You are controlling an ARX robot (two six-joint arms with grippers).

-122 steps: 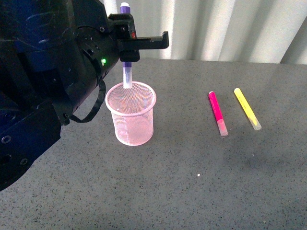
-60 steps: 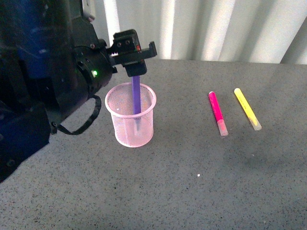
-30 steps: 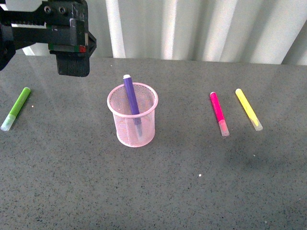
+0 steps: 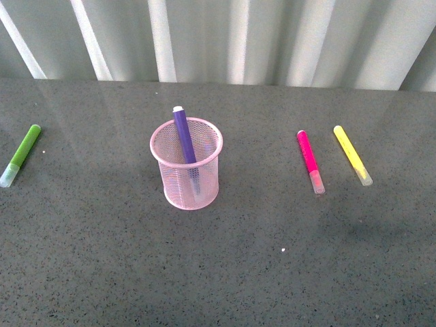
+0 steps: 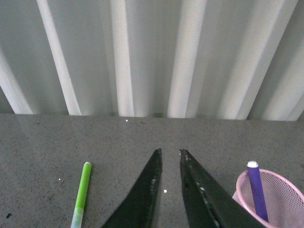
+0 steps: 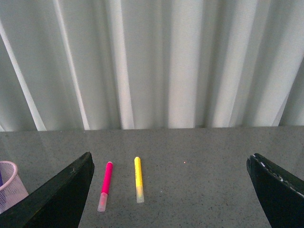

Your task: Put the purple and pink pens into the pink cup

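The purple pen (image 4: pixel 184 139) stands in the pink cup (image 4: pixel 174 184), leaning against the rim with its white end poking above it. The cup sits upright on the dark speckled surface (image 4: pixel 272 259), left of centre in the front view. The pink pen (image 4: pixel 309 158) lies flat on the surface well to the cup's right, clear cap toward the camera. A yellow marker (image 4: pixel 351 153) lies just beside it, further right and not touching. A lime green marker (image 4: pixel 22 151) lies apart at the far left edge. Neither arm shows in the front view. In its wrist view, the left gripper (image 5: pixel 170 152) hangs above the surface between the green marker and the cup, jaws released to a narrow gap and empty. The right gripper (image 6: pixel 172 156) has its jaws spread wide, grasping nothing, with the pink pen and yellow marker ahead of it. A pale pleated backdrop (image 4: pixel 272 41) closes the scene.
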